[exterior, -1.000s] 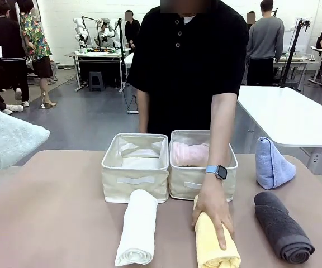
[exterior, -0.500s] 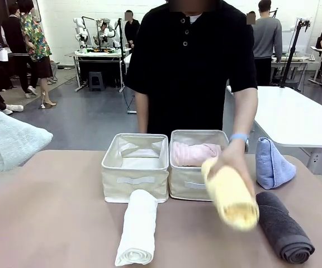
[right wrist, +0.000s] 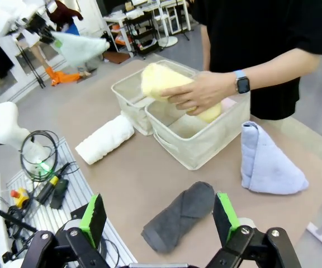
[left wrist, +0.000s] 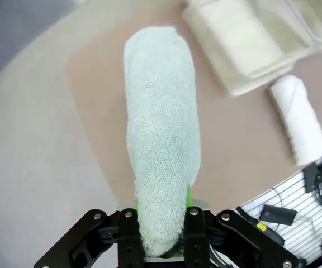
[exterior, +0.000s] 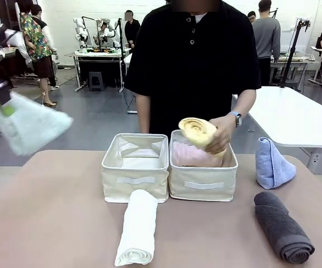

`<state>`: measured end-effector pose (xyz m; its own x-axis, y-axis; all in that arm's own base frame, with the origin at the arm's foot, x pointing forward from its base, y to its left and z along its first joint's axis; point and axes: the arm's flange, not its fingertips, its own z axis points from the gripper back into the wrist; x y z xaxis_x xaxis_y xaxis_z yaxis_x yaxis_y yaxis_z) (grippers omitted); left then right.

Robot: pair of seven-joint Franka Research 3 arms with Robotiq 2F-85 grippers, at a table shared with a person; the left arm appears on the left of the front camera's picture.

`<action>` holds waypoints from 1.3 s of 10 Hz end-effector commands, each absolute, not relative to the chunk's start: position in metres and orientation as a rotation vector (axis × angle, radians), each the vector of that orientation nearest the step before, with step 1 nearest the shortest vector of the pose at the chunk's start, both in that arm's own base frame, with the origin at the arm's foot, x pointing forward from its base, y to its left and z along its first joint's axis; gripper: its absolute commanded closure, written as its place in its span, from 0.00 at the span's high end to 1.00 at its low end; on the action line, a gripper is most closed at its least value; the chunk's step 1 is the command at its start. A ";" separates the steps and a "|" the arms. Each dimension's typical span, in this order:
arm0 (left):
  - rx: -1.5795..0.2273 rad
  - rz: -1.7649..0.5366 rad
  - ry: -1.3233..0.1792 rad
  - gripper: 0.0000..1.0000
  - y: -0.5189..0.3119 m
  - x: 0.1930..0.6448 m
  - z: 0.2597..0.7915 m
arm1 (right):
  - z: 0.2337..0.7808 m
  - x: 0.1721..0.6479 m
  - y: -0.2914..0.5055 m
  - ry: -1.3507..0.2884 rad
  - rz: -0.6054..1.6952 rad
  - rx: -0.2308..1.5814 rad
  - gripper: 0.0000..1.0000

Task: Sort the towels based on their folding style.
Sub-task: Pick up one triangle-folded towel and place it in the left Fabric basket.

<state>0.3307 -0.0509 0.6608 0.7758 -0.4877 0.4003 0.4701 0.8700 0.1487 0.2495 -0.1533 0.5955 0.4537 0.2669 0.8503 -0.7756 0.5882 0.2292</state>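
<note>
Right gripper (right wrist: pixel 160 216) sits closest in, green pads spread wide with nothing between them, well in front of the right bin (exterior: pixel 202 187). Grey roll (exterior: pixel 283 226) lies on the table (exterior: pixel 55 223) front-right of that bin, and the white roll (exterior: pixel 137 226) lies front-left of it. The left bin (exterior: pixel 136 178) touches the right bin's left side, bare liner showing inside. The right bin has the pink roll (exterior: pixel 190 155) lying in it. Just above it the person's hand (exterior: pixel 223 129) holds the yellow roll (exterior: pixel 197 131), tilted. Blue cone (exterior: pixel 271 163) stands just right of the bin. Way off to its left, up in the air, the left gripper (left wrist: pixel 161 234) is pinching the green cone (left wrist: pixel 161 139) at its narrow end.
</note>
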 end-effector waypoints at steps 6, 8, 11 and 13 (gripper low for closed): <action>-0.016 -1.479 -0.418 0.21 -0.209 0.379 0.697 | 0.598 0.252 -0.153 -0.898 0.719 0.692 1.00; 0.061 -1.612 -0.357 0.21 -0.235 0.393 0.680 | 0.598 0.252 -0.153 -0.898 0.719 0.692 1.00; 0.082 -1.774 -0.258 0.21 -0.247 0.406 0.655 | 0.598 0.252 -0.153 -0.898 0.719 0.692 1.00; 0.058 -1.641 -0.317 0.21 -0.248 0.402 0.656 | 0.598 0.252 -0.153 -0.898 0.719 0.692 1.00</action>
<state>0.4063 -0.2497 0.6422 -0.1789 -0.9775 0.1115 0.9664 -0.1533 0.2065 0.2497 -0.1525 0.5961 0.4546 0.2702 0.8487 -0.7753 0.5892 0.2277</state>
